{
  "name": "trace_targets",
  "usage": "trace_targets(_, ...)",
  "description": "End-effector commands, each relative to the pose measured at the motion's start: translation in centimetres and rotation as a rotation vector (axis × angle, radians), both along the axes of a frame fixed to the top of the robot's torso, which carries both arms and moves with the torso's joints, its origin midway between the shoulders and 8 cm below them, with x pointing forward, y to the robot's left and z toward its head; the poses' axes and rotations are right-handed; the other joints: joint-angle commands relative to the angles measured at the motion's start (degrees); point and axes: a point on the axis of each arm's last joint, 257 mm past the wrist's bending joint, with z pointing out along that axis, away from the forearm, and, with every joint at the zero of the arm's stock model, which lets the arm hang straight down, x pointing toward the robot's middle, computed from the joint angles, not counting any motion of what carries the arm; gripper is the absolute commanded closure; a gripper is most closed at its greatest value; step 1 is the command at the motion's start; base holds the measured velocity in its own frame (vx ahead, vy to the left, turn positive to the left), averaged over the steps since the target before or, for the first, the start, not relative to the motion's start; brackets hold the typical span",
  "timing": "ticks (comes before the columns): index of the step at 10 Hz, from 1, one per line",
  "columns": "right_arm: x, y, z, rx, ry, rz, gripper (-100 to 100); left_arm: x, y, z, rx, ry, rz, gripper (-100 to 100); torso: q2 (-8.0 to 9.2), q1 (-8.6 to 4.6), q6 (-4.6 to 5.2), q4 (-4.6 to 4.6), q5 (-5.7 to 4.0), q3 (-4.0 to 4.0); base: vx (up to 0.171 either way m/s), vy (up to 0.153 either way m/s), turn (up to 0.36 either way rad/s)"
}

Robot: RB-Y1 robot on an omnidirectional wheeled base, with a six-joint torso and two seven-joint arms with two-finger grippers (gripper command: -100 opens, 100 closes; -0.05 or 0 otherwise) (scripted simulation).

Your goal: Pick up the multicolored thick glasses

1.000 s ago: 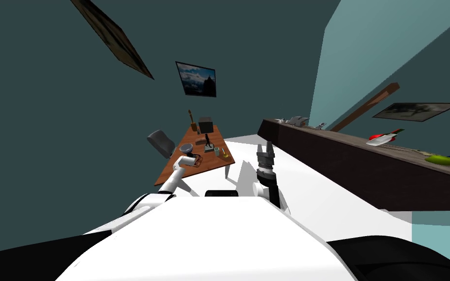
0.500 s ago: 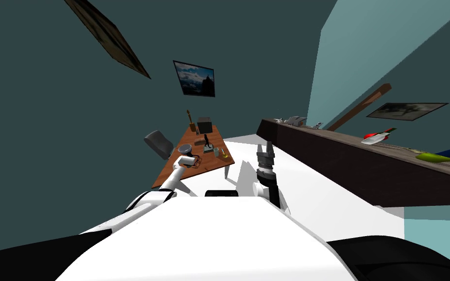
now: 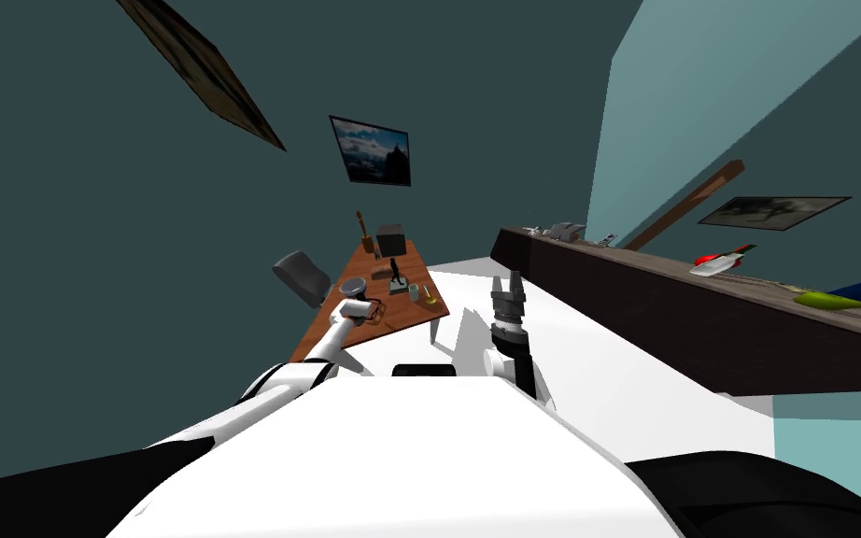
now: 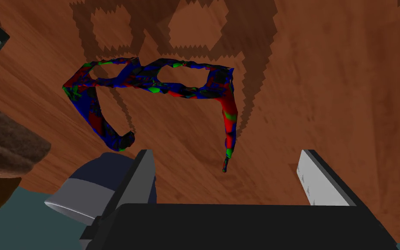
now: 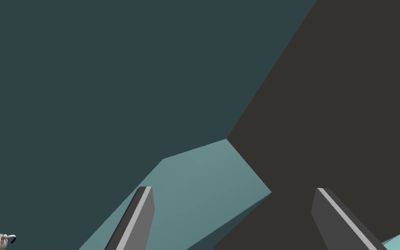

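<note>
Glasses (image 4: 151,82), thick-rimmed and splashed red, blue and green, sit on the brown wooden worktop (image 4: 325,87) just ahead of the left gripper (image 4: 226,152), their arms pointing back at it. That gripper hovers with its fingers spread wide and nothing in them. One arm's tip lies between the fingers, while the other sits just outside, by the grey bowl (image 4: 95,182). The smart play, I'd say, is to slide forward over the front rim, descend square and close gently across the bridge, keeping clear of that bowl. The right gripper (image 3: 507,280) is raised in front of the chest, also wide and empty. Further along the worktop stand a mug (image 3: 414,290) and a dark box (image 3: 392,240). A grey chair (image 3: 303,277) is beside it, with a framed picture (image 3: 371,151) on the dark teal wall and a white floor (image 3: 587,355) below.
</note>
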Motion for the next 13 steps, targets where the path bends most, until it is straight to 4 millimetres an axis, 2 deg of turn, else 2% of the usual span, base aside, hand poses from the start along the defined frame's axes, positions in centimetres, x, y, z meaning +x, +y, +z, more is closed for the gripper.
trace_targets(1, 0.0, 0.0, 0.0, 0.0, 0.0, 0.0, 0, -2.1, 0.6, -1.4, -0.006, 0.067, 0.017, -100, 0.0, 0.0, 0.0, 0.0, 0.0, 0.0, 0.077, 0.038, -0.034)
trace_targets(2, 0.0, 0.0, 0.0, 0.0, 0.0, 0.0, 0, -3.2, 0.6, -2.3, -0.011, 0.098, 0.023, -100, -0.1, 0.06, -0.01, -0.02, 0.01, -0.05, 0.062, 0.039, 0.024)
trace_targets(3, 0.0, 0.0, 0.0, 0.0, 0.0, 0.0, 0, -2.3, 0.2, -1.8, -0.008, 0.075, 0.018, -100, -0.08, 0.06, -0.02, -0.03, 0.02, -0.05, 0.019, 0.009, 0.02)
trace_targets(4, 0.0, 0.0, 0.0, 0.0, 0.0, 0.0, 0, -2.4, 0.2, -1.9, -0.008, 0.08, 0.019, 0, 0.04, -0.03, 0.0, 0.0, 0.0, 0.01, 0.0, 0.0, 0.0)
trace_targets(5, 0.0, 0.0, 0.0, 0.0, 0.0, 0.0, 0, -2.8, 0.3, -2.8, -0.007, 0.079, 0.019, -100, 0.11, -0.07, 0.0, 0.02, -0.01, 0.06, 0.031, 0.009, -0.003)
trace_targets(8, 0.0, 0.0, 0.0, 0.0, 0.0, 0.0, 0, -3.5, 0.4, -4.0, -0.007, 0.078, 0.019, -100, 0.0, -0.03, 0.0, 0.0, -0.01, 0.0, 0.042, 0.014, -0.004)
trace_targets(9, 0.0, 0.0, 0.0, 0.0, 0.0, 0.0, 0, -3.5, 0.4, -3.9, -0.007, 0.08, 0.02, -100, 0.01, -0.02, 0.0, 0.0, 0.0, 0.0, 0.016, 0.008, 0.0)
trace_targets(10, 0.0, 0.0, 0.0, 0.0, 0.0, 0.0, 0, -3.5, 0.4, -3.9, -0.007, 0.078, 0.019, 100, 0.07, -0.05, 0.0, 0.01, -0.01, 0.04, 0.0, 0.0, 0.0)
trace_targets(13, 0.0, 0.0, 0.0, 0.0, 0.0, 0.0, 0, -3.4, 0.4, -3.8, -0.007, 0.076, 0.02, 100, 0.13, -0.03, 0.01, -0.02, 0.02, 0.05, 0.002, 0.0, -0.002)
